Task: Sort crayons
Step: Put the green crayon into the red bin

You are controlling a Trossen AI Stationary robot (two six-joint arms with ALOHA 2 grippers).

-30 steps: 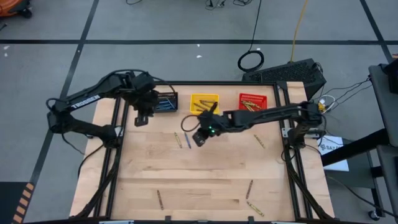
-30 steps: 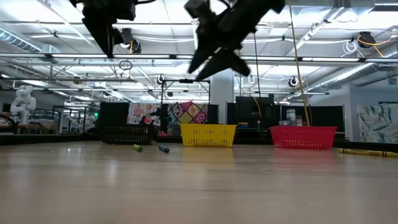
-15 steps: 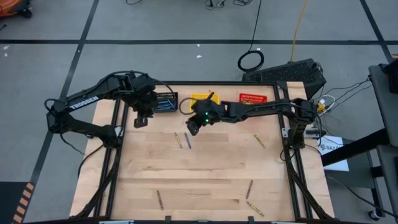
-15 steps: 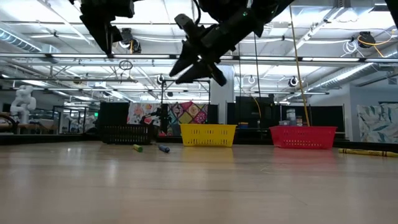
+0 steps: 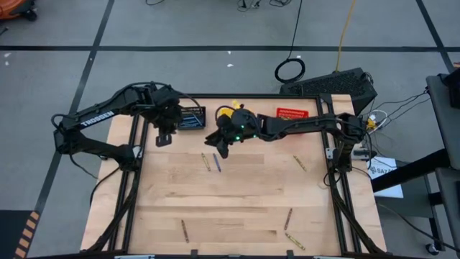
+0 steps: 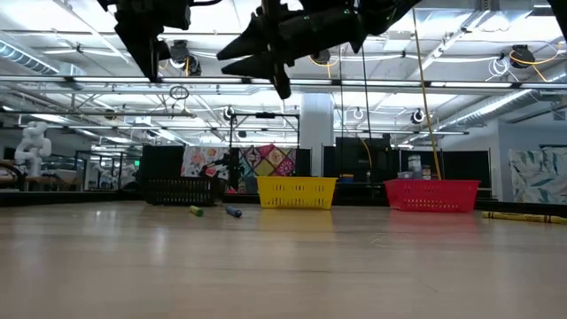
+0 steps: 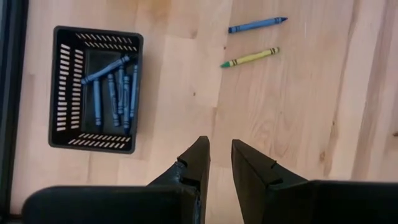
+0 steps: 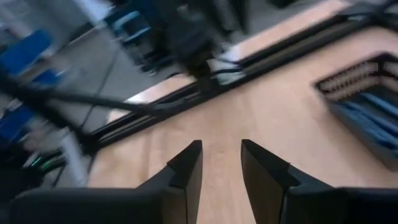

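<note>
A: Right gripper (image 5: 217, 146), fingers parted with nothing between them, hangs high over the table just short of the blue crayon (image 5: 216, 162) and the yellow-olive crayon (image 5: 205, 162). My guess is it is placed there to drop onto one of them.

B: Left gripper (image 7: 221, 163)?

A: Also slightly spread, empty, beside the dark bin (image 7: 94, 89), probably waiting. That bin holds only blue crayons (image 7: 112, 87).

B: Other containers?

A: Yellow bin (image 6: 296, 191) and red bin (image 5: 291, 114) along the far edge; the red one seems to hold yellow-olive crayons, while the yellow one's contents are hidden by the arm. Loose crayons (image 5: 291, 226) lie near the front, one apart at the left and two nearly end to end at the right.
</note>
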